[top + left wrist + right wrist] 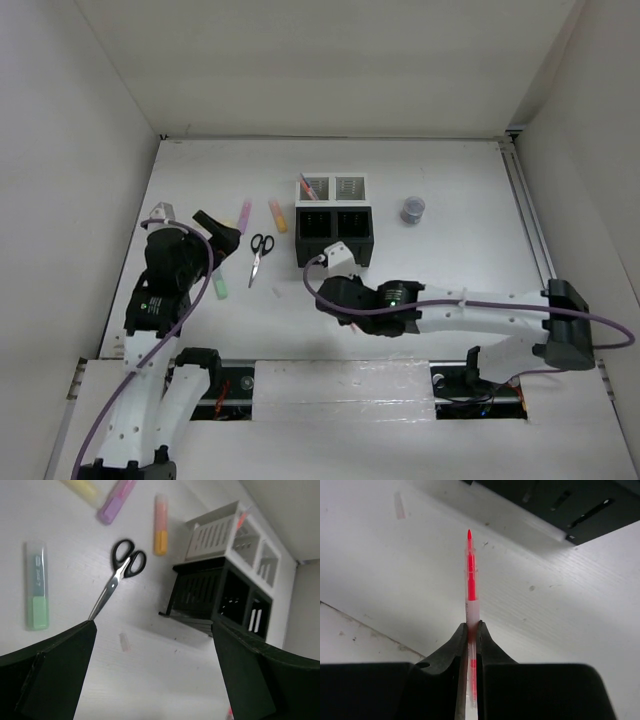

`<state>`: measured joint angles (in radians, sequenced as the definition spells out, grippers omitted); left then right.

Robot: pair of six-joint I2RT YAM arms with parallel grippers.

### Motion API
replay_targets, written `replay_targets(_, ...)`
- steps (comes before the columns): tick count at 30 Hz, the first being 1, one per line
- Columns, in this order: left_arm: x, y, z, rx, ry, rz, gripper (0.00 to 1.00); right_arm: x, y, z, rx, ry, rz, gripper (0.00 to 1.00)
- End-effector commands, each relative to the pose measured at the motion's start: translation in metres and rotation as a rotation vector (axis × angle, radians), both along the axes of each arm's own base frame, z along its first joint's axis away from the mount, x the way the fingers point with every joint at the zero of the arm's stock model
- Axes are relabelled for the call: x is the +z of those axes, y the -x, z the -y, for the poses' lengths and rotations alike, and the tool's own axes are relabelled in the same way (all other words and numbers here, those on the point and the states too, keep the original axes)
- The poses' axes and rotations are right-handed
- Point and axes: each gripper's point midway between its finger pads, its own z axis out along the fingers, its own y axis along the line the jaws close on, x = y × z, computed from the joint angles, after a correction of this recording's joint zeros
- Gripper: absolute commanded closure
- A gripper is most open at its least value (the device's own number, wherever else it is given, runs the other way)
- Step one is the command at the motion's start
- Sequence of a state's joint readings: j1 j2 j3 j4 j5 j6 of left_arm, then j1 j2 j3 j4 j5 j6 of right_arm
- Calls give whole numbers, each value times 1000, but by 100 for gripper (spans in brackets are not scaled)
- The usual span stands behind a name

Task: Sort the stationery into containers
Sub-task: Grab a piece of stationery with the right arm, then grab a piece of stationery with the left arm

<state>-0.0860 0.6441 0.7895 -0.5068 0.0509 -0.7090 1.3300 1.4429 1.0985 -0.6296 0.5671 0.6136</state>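
Note:
A thin red pen [470, 575] is pinched in my right gripper [473, 627], which is shut on it; the tip points toward the black containers [560, 505]. From above, the right gripper [335, 262] sits just in front of the black containers [335, 235], which adjoin the white ones [333, 187]. My left gripper [190, 222] hangs open and holds nothing, left of the black-handled scissors [258, 255]. Loose on the table are a green highlighter [221, 287], a pink one [245, 212] and an orange one [277, 215]. The left wrist view adds a yellow highlighter [82, 487].
A small round grey item [413, 209] lies right of the containers. A reddish pen [308, 185] stands in the left white compartment. A small pale pinkish strip rests on the table in front of the scissors. White walls enclose the table on three sides.

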Motion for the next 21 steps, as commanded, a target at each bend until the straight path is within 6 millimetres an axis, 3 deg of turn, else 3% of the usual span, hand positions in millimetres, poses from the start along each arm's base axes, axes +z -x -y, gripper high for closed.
replay_targets(1,-54,0,14,-38,64,-134,2,42,-12,22,-70,-28,105,100)
replay_targets(2,-61,-6,15,-30,76,-139,2,56,-13,26,-73,-60,126,100)
replay_targets(5,-83,-5,20,-41,92,-209,2,72,-13,38,-87,-92,148,100)
replay_targets(7,-87,-3,20,-35,98,-221,0,79,-13,40,-83,-107,156,100)
replay_targets(14,-79,7,8,49,102,-206,0,82,-17,49,-104,-116,173,100)
replay_targets(16,-84,5,14,16,111,-231,0,86,-17,49,-97,-124,181,100)
replay_targets(20,-43,-10,2,33,26,-142,0,90,-25,55,-116,-124,194,100)
replay_targets(21,-8,-18,2,25,24,-59,0,92,-25,56,-110,-125,200,100)
